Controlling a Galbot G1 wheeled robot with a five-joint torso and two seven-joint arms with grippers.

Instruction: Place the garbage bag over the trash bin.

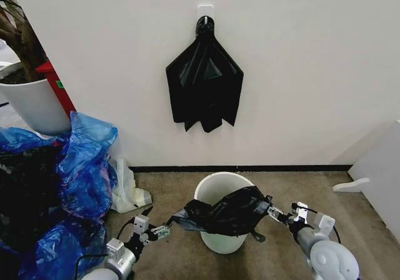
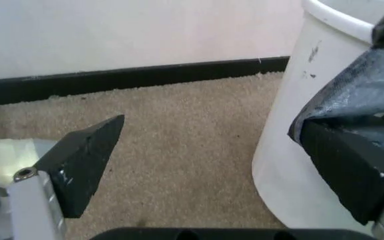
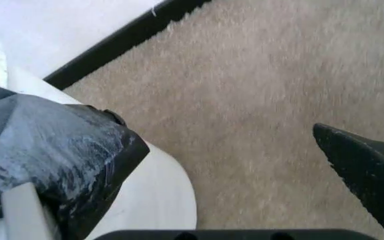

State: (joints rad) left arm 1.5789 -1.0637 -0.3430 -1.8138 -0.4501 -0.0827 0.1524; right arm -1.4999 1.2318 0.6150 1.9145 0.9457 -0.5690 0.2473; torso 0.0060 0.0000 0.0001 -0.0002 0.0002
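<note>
Black bag draped over front of white bin, 2 grippers spread wide at its sides.

The garbage bag (image 1: pixel 228 212) is laid across the near rim of the trash bin (image 1: pixel 220 189) on carpet by the wall. The left gripper (image 1: pixel 164 230) and right gripper (image 1: pixel 273 212) are seen with fingers apart, 1 finger (image 2: pixel 352 170) of each touching the bag.

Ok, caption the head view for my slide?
Both grippers, left and right, open beside the garbage bag draped across the trash bin.

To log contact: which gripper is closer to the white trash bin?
Right. The right gripper sits at the trash bin rim; the left gripper is off its left side.
</note>
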